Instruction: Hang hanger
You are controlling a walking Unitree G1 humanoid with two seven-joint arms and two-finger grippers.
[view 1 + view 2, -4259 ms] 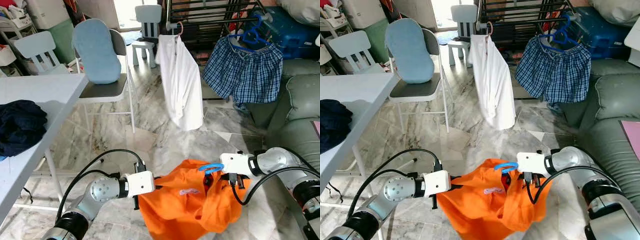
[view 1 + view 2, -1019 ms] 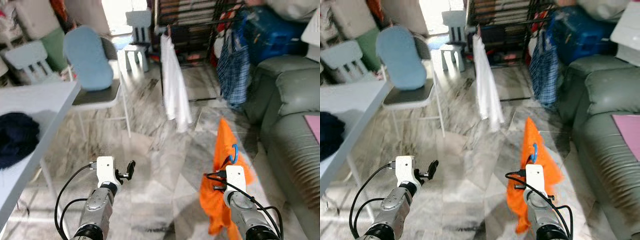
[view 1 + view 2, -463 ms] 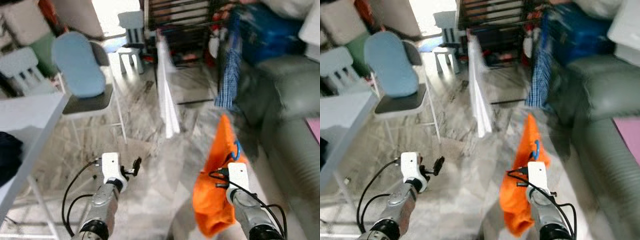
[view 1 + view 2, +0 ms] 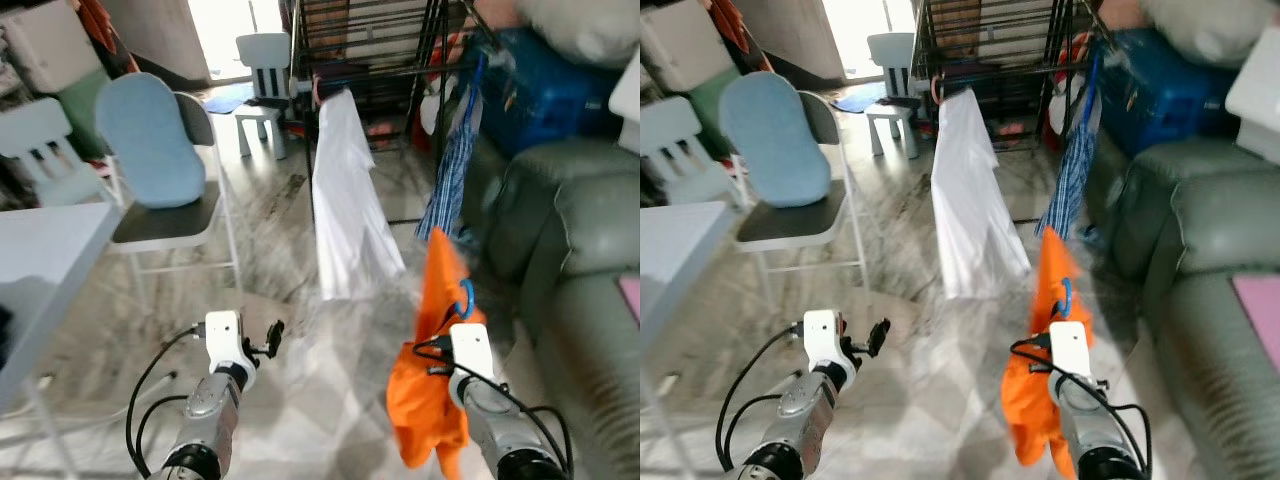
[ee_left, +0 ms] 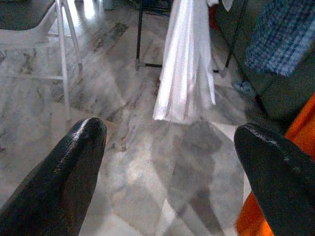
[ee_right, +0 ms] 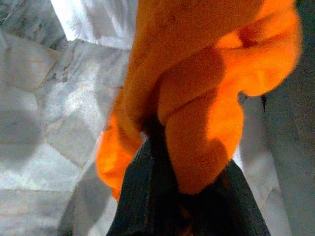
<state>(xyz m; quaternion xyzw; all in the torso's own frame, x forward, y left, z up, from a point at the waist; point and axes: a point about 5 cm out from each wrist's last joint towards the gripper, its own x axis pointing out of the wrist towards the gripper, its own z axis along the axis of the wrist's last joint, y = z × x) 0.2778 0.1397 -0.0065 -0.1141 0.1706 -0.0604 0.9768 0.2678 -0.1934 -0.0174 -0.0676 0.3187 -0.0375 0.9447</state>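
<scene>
Right gripper (image 6: 162,147) clenched on the orange garment (image 4: 432,370), fabric bunched thick around the black fingers (image 6: 147,196) in the wrist view. Blue hanger (image 4: 466,297) hooked up through the top of that garment, just above the white wrist block, held low over the marble floor (image 4: 300,390). Left gripper (image 4: 272,332) out front on the left, released, fingertips (image 5: 78,147) spread wide with nothing between them. Ahead, a black drying rack (image 4: 370,60), with a white shirt (image 4: 345,200) hanging from it and a blue plaid garment (image 4: 452,170) beside it to the right. Grey-green sofa (image 4: 580,250) along the right, folding chair with a pale blue cushion (image 4: 145,125) to the left, corner of a white desk (image 4: 50,250) nearer still.
</scene>
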